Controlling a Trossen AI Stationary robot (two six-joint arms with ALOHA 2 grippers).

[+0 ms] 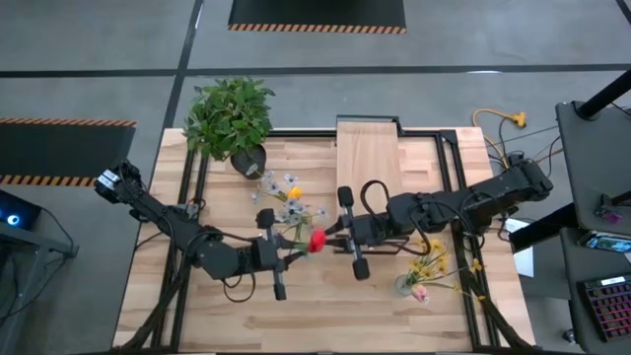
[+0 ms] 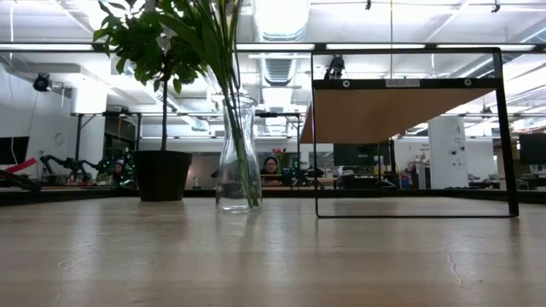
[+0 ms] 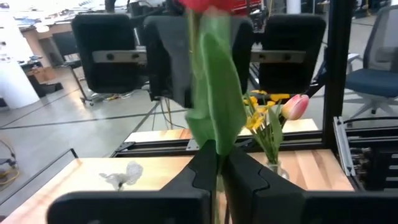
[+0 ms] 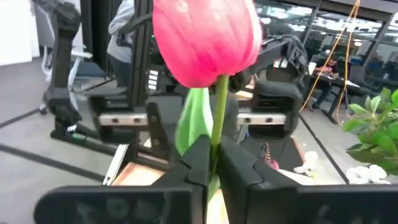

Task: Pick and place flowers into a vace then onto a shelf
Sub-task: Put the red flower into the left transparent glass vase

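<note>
A red tulip (image 1: 316,240) is held above the table's middle between both grippers, its bloom (image 4: 205,37) up. My left gripper (image 1: 299,252) is shut on it from the left and my right gripper (image 1: 331,240) from the right. A clear glass vase (image 2: 237,153) with stems stands on the table just beyond them, its pale and yellow flowers (image 1: 287,202) showing from above. The pale-wood shelf (image 1: 367,158) stands on its black frame at the far edge. Neither gripper shows in the low view. My left gripper pinches the tulip's green stem and leaf (image 3: 217,163) between its two fingers, well below the bloom, coming level from the table's left. The tulip stands upright, lifted clear. My right gripper pinches the stem (image 4: 216,146) a short way under the bloom between its two fingers, level from the table's right, fingers across the stem. The tulip stands upright above them, clear of the table.
A bushy potted plant (image 1: 230,116) stands at the far left corner. A small vase of yellow blooms and a pink tulip (image 1: 419,276) sits near the right front. A pale sprig (image 3: 124,175) lies on the tabletop. Black frame rails run along both table sides.
</note>
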